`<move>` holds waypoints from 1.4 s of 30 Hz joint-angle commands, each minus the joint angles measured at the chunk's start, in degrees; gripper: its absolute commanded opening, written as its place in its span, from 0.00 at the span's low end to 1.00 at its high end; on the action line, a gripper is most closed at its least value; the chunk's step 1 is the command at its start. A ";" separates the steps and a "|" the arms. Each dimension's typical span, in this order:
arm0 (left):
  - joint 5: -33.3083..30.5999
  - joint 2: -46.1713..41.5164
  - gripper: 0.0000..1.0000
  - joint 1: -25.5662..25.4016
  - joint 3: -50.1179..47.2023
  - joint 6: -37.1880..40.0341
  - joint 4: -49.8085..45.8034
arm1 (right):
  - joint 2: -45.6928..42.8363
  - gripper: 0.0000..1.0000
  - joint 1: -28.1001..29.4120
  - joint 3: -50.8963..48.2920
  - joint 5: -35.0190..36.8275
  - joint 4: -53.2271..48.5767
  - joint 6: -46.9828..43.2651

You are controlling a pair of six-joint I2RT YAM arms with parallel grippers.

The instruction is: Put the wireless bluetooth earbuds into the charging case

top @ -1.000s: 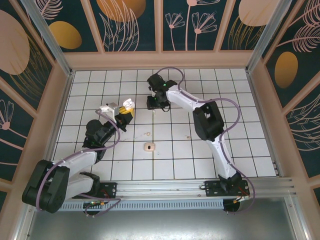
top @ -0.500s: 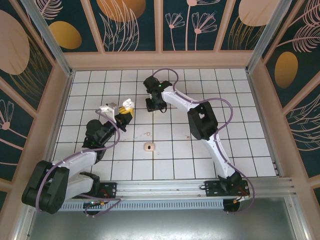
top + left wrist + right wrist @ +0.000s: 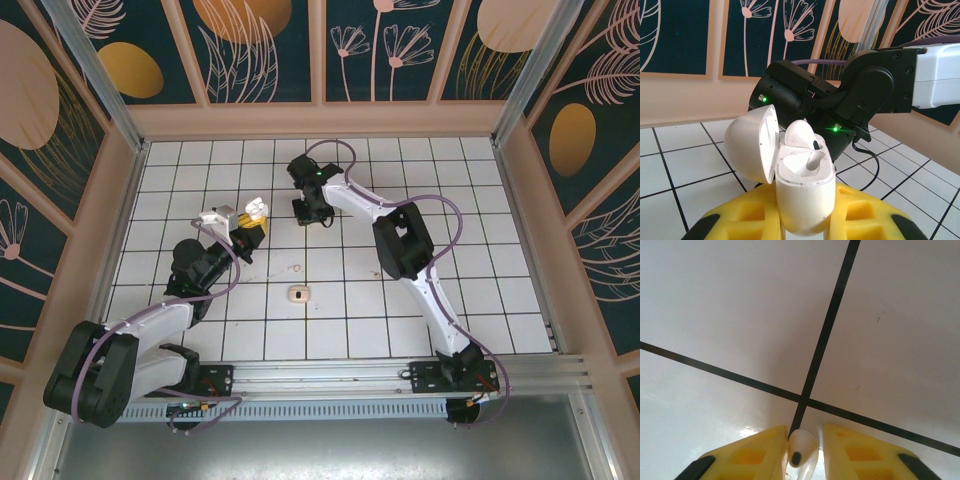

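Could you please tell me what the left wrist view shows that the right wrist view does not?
Left wrist view: the left gripper clamps a white rounded plastic charging case, lid open, one white plastic earbud seated inside; the right arm's black wrist is behind. Right wrist view: the right gripper is closing around a second white earbud. Both share yellow fingers and white floor tiles with black lines.
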 commanded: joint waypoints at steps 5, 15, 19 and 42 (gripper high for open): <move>0.69 -0.45 0.13 0.24 1.34 1.09 -1.07 | 0.79 0.20 0.66 0.59 1.62 -1.01 -0.59; 2.28 -0.60 0.13 0.26 2.40 2.75 -3.63 | -10.14 0.18 1.56 -12.47 3.01 2.71 1.75; 2.83 -0.41 0.13 0.28 2.55 2.83 -3.72 | -18.30 0.18 1.86 -24.76 3.01 6.36 4.37; 6.69 3.53 0.12 0.22 4.63 2.72 -2.25 | -47.66 0.19 6.96 -68.15 2.53 10.46 19.33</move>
